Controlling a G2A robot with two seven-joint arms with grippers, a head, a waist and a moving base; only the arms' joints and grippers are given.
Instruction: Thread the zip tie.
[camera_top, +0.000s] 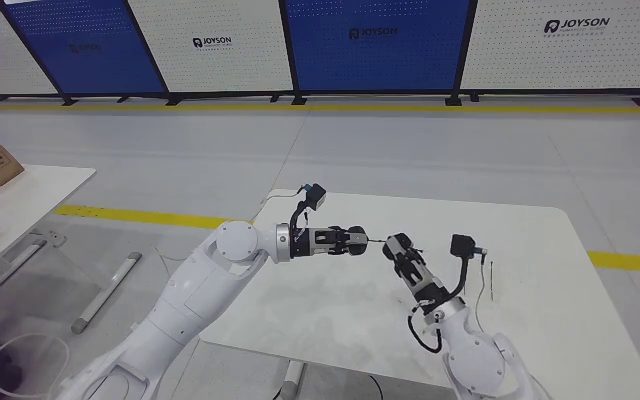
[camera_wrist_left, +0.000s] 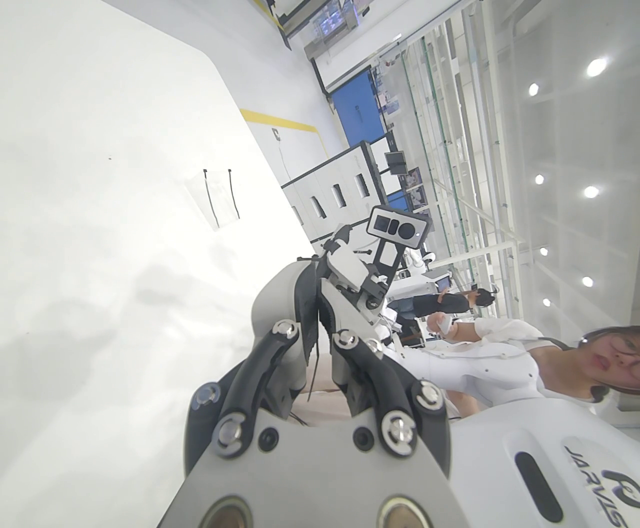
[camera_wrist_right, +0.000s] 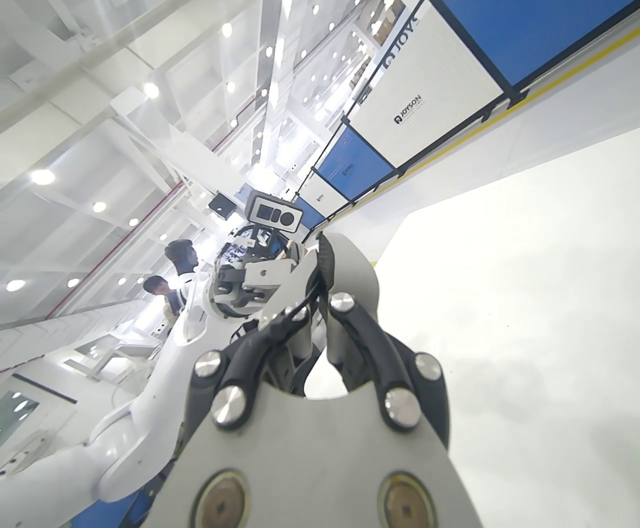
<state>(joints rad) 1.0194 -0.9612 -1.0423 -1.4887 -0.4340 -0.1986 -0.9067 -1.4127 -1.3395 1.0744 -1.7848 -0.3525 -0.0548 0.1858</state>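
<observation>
A thin black zip tie (camera_top: 372, 243) spans the small gap between my two grippers above the middle of the white table (camera_top: 520, 330). My left gripper (camera_top: 355, 240) comes in from the left and is shut on one end of it. In the left wrist view, the strip (camera_wrist_left: 312, 370) runs down between the closed fingers of that gripper (camera_wrist_left: 317, 300). My right gripper (camera_top: 396, 248) faces it from the right and is shut on the other end. The tie (camera_wrist_right: 305, 307) shows as a dark strand pinched in the right gripper (camera_wrist_right: 315, 295). The two grippers point tip to tip, nearly touching.
Two spare black zip ties (camera_top: 486, 275) lie on the table to the right of the right arm, seen in a clear bag (camera_wrist_left: 220, 200) in the left wrist view. The table's near edge (camera_top: 330, 355) is close below the arms.
</observation>
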